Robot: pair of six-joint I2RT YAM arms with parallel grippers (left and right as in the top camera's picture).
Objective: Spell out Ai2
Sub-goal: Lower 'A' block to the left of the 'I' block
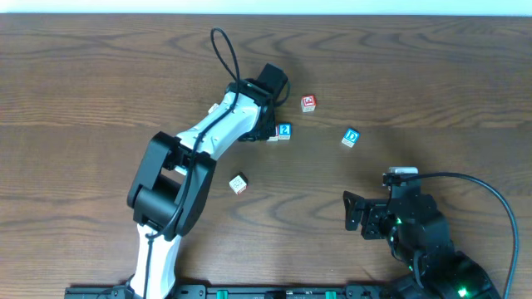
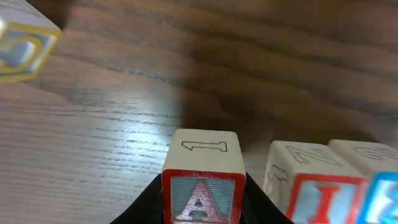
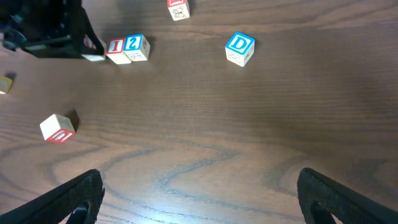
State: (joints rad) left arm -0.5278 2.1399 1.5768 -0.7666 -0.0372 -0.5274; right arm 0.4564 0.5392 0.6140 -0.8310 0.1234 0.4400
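Observation:
My left gripper point(image 2: 202, 208) is shut on the red A block point(image 2: 202, 186), held just left of the red I block point(image 2: 314, 186) and the blue 2 block point(image 2: 379, 186). In the overhead view the left gripper point(image 1: 264, 124) hides the A block; the blue 2 block point(image 1: 284, 131) shows beside it. In the right wrist view the I block point(image 3: 115, 50) and the 2 block point(image 3: 135, 47) sit side by side next to the left arm. My right gripper point(image 3: 199, 193) is open and empty, raised at the front right point(image 1: 357, 212).
A blue D block point(image 1: 351, 137) lies to the right of the row. A red-faced block point(image 1: 308, 103) lies behind it. Another block point(image 1: 238, 183) lies nearer the front. A yellow block point(image 2: 22, 50) shows at the upper left of the left wrist view.

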